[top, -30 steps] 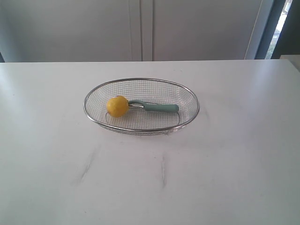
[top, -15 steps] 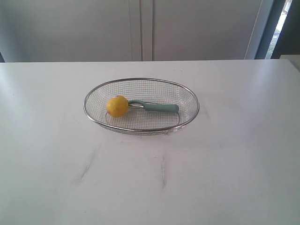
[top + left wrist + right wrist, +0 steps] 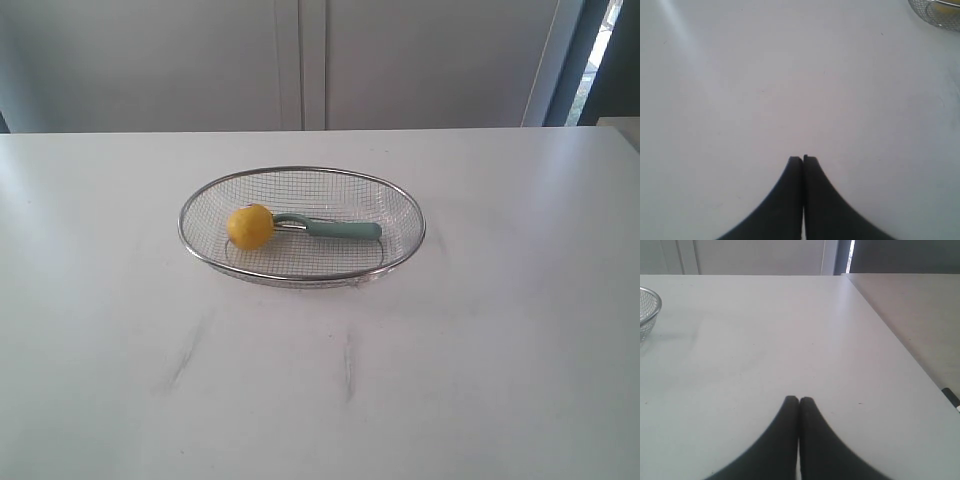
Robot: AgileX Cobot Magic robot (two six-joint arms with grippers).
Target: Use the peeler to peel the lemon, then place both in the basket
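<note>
White table [image 3: 520, 330], scuffs [image 3: 185, 360] nr front edge, pale doors [image 3: 420, 60] behind. Yellow lemon [image 3: 249, 226] touching teal peeler [image 3: 340, 229] in wire basket [image 3: 300, 168]. L gripper [image 3: 803, 159] + R gripper [image 3: 799, 399] closed, empty.

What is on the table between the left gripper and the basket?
Nothing: in the left wrist view only bare white table lies between the left gripper and the basket.

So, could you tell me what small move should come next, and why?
Probably none: keep the left gripper still, shut over bare table like the right gripper, as the job looks done: the lemon lies in the basket, beside the peeler.
</note>
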